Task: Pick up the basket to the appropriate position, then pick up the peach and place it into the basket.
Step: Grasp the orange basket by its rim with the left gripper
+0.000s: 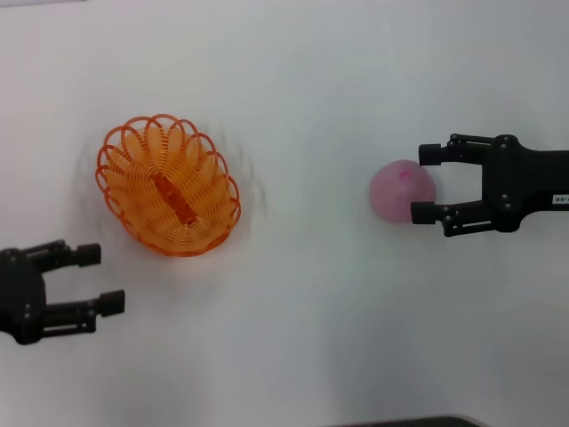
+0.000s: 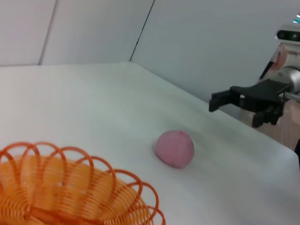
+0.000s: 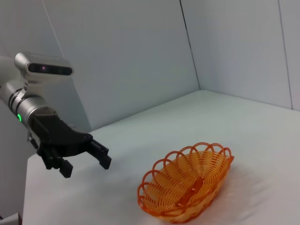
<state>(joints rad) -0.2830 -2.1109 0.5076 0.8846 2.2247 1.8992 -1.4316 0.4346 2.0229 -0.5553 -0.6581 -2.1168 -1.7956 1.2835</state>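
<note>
Your right gripper (image 1: 425, 183), fingers spread, hovers above the peach's (image 1: 402, 189) edge at center right, the basket (image 1: 168, 184) sits upper left, your left gripper (image 1: 99, 278) spread nearby; closing off-center could roll the peach away.

Basket (image 2: 70, 192) cropped in left wrist view

No legible text anywhere. A small white label (image 1: 561, 199) sits on the arm body behind the right claw (image 1: 425, 183); its dark marks too small to read. No brands, numbers or signs.
</note>
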